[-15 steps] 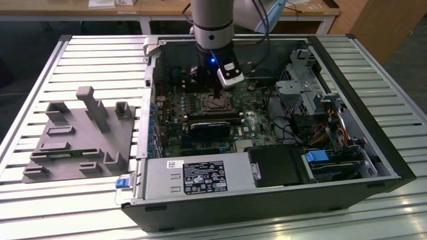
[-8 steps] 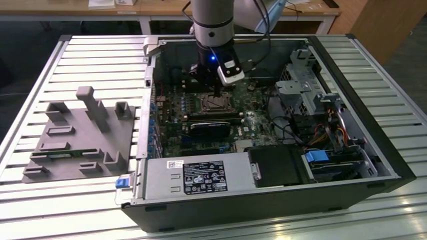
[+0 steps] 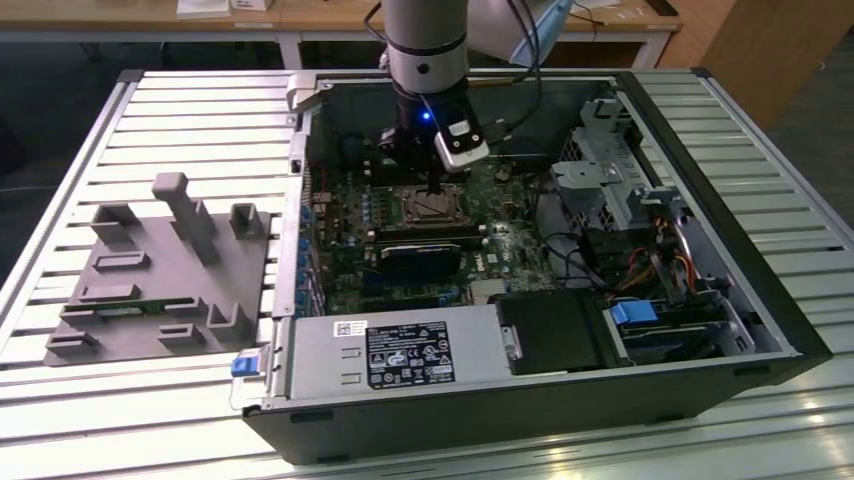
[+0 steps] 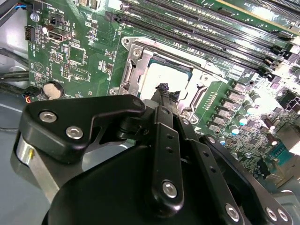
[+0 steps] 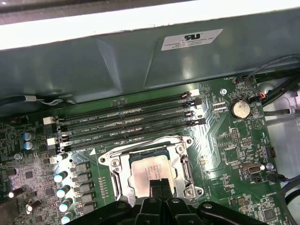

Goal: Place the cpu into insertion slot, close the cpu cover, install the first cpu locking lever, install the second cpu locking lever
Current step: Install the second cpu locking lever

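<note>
Jaws together, black gripper (image 5: pixel 159 183) poised at the edge of the dull silver square cpu (image 5: pixel 151 168), chip seated in the metal-rimmed insertion slot (image 5: pixel 112 161), silver frame cpu cover (image 4: pixel 132 70) apparently down, levers' state unclear; long black memory slots (image 5: pixel 131 123) beside, unobstructing.

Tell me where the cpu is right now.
The cpu sits in the insertion slot on the green board, framed by the cpu cover and beside the long memory slots; the pincer is over its edge in both wrist views.
</note>
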Tool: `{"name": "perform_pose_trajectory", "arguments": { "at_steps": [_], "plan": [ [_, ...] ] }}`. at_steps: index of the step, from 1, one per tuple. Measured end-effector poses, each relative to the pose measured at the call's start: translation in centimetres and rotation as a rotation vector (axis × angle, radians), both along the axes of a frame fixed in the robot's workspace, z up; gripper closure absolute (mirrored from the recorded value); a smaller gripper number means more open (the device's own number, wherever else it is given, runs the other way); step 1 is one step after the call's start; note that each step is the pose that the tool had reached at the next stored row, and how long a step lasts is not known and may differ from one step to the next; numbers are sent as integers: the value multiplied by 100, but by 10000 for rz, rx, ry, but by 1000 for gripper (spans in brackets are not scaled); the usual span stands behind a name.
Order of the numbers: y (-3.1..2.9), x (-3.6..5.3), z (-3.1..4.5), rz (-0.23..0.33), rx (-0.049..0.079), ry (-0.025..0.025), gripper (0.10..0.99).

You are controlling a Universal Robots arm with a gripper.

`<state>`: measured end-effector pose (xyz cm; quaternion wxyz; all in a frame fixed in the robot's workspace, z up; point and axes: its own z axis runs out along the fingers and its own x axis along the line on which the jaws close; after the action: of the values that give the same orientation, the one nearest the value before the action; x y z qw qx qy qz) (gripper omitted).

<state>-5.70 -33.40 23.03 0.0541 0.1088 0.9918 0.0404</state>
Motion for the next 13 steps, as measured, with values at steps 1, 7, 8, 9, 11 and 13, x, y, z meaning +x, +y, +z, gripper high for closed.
{"name": "perform_pose_trajectory", "arguments": {
  "at_steps": [1,7,8,9,11,13],
  "plan": [
    [0,0,0,0,0,0,980],
    [-39,0,1,0,-1,0,980],
    [-52,0,1,0,-1,1,980],
    [-64,0,1,0,0,0,980],
    [-88,0,1,0,0,0,980],
    [-118,0,0,0,0,0,980]
  ]
}}
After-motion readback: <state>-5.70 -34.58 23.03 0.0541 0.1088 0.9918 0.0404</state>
